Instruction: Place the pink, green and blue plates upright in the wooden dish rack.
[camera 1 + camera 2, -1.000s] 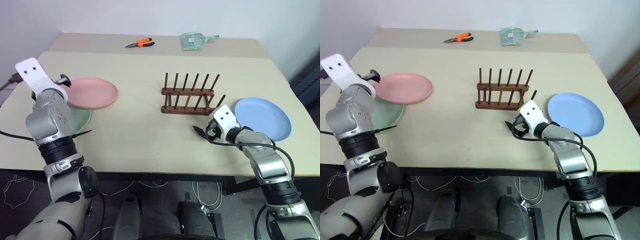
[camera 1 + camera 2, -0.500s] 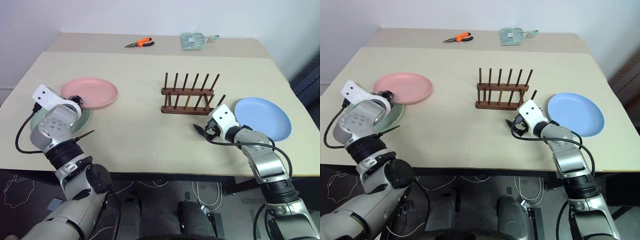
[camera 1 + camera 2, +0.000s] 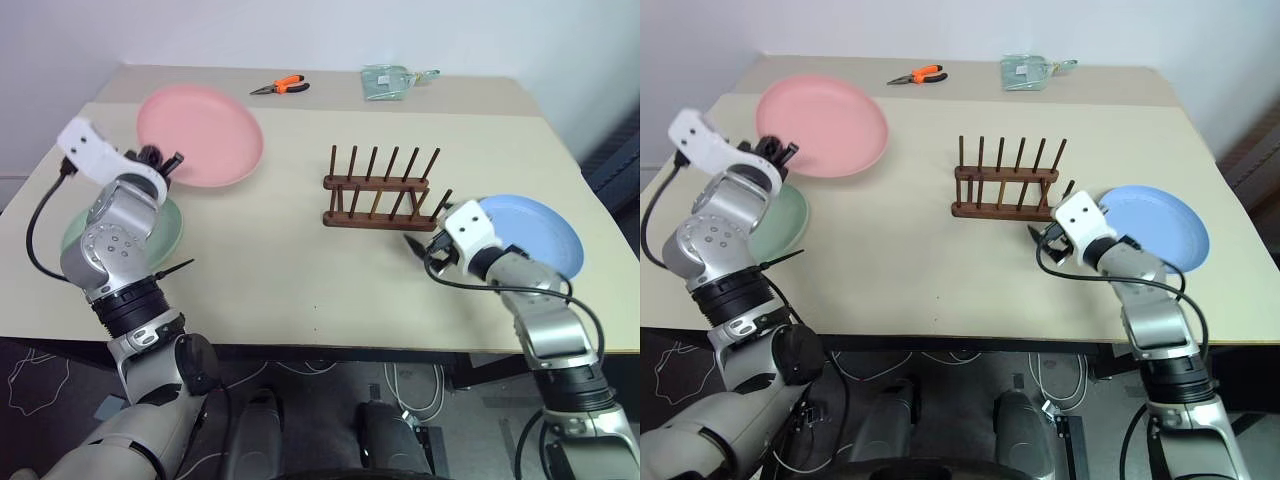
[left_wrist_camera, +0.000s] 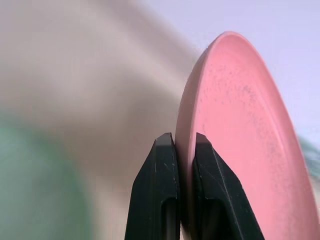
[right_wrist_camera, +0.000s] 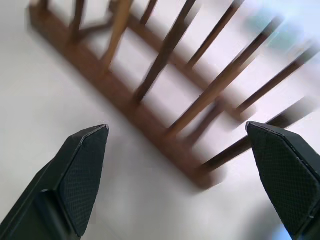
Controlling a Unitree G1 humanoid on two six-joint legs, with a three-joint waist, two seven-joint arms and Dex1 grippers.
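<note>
Left gripper (image 4: 180, 145) clamped on the pink plate's (image 3: 205, 133) rim above the table's (image 3: 250, 270) left edge; right gripper (image 5: 185, 165) spread wide beside the wooden dish rack (image 3: 378, 190).

Pink plate (image 3: 203, 134), green plate (image 3: 165, 228), blue plate (image 3: 540, 232), dark brown rack (image 3: 377, 190), orange-handled pliers (image 3: 281, 87)

A broad, pale beige bench (image 3: 280, 250) carries a small dark brown wooden dish rack (image 3: 378, 190) with two rows of thin upright pegs near its middle. To the rack's right, just beside it, lies a round light blue plate (image 3: 540, 232). Well to the rack's left rests a round pale green plate (image 3: 165, 228). Beyond the rack, near the far edge, lie orange-handled pliers (image 3: 280, 87) and a clear greenish packet (image 3: 388, 82).
</note>
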